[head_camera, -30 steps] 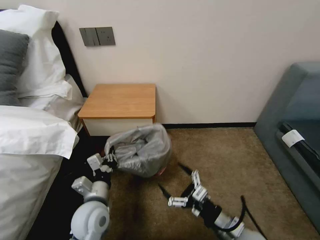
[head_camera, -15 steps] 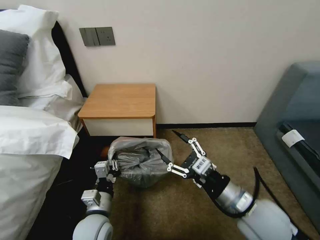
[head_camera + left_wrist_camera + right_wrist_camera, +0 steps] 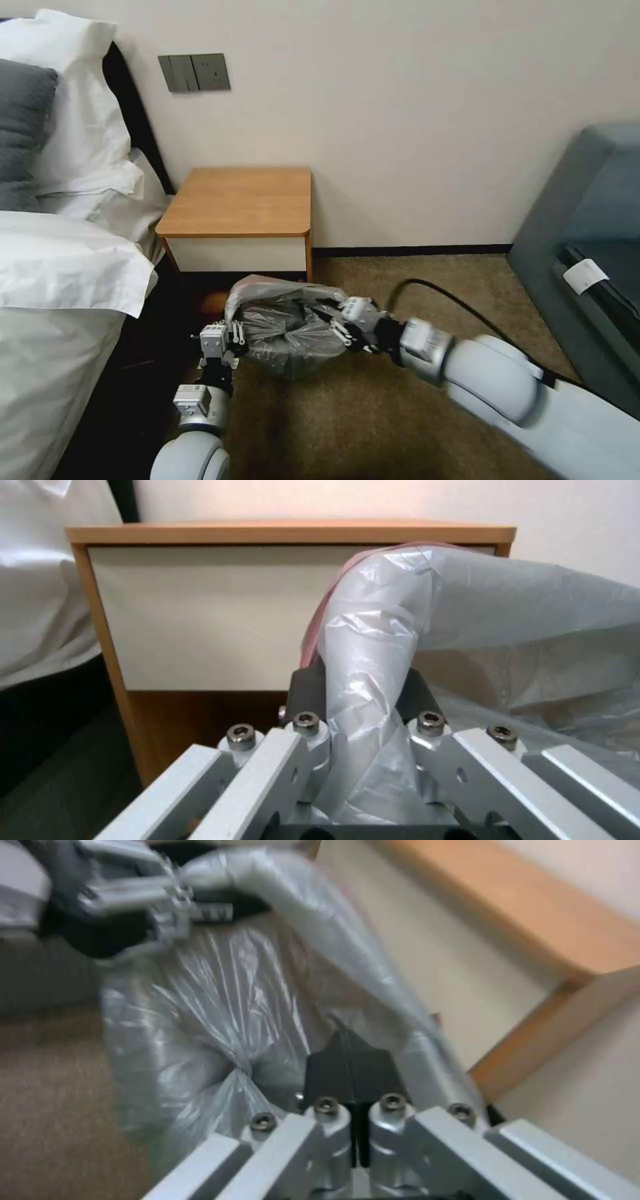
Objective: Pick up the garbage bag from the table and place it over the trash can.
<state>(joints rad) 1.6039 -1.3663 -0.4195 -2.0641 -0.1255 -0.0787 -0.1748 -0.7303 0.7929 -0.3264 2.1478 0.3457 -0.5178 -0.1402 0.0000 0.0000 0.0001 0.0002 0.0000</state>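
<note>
The crinkly translucent grey plastic garbage bag [image 3: 288, 327] is hanging between both grippers, before the orange-brown wooden table [image 3: 240, 203]. The left gripper [image 3: 235, 331] is pinching its rim. The right gripper [image 3: 337, 322] is moving closed past the opposite edge into the bag's open mouth; whether it is clamping plastic is unclear.

White arms, silver screwed black-padded hands

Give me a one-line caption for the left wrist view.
Left hand shut on the garbage bag rim, in front of the table.
</note>
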